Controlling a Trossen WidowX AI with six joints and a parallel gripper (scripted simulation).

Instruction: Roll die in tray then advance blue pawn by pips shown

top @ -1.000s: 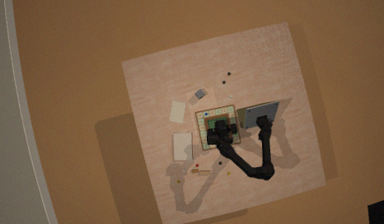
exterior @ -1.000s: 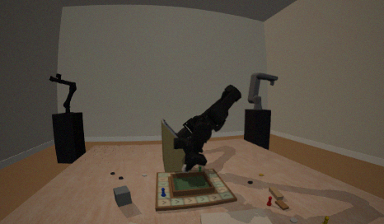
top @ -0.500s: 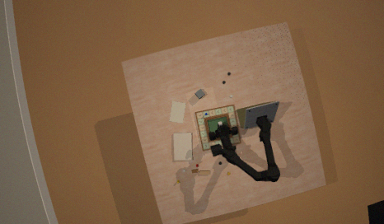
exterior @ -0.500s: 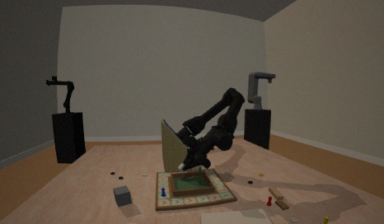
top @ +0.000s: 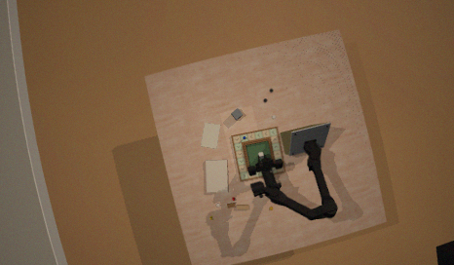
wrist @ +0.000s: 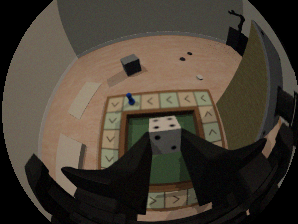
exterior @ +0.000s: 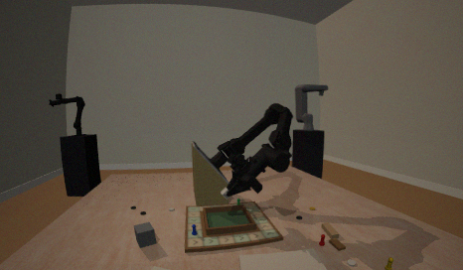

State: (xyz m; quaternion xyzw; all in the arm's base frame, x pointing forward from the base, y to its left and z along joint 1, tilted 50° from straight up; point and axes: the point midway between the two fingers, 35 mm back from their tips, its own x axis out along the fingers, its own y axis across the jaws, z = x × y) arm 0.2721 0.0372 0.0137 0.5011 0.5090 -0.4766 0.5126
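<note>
My gripper (top: 261,157) (exterior: 228,193) (wrist: 164,133) is shut on the white die (top: 261,154) (exterior: 224,191) (wrist: 165,125), tilted above the tray (exterior: 231,229) (wrist: 160,112) with its green floor. In the wrist view, one die face shows several pips; the other visible face shows two. The tray sits in the middle of the square board (top: 259,134) (exterior: 211,241) (wrist: 169,100). The blue pawn (top: 245,137) (exterior: 194,229) (wrist: 130,99) stands upright beside a corner square; the arrows along its row point toward that corner. A green pawn (exterior: 238,202) stands at the board's back side.
A leaning panel (top: 309,138) (exterior: 208,176) (wrist: 242,90) stands close beside the board. A grey cube (top: 237,114) (exterior: 145,234) (wrist: 131,65), red pawn (top: 234,199) (exterior: 322,240), yellow pawn (top: 211,218) (exterior: 389,263), pale box (top: 216,176), wooden blocks (exterior: 330,230) and small discs (exterior: 143,212) lie around the board.
</note>
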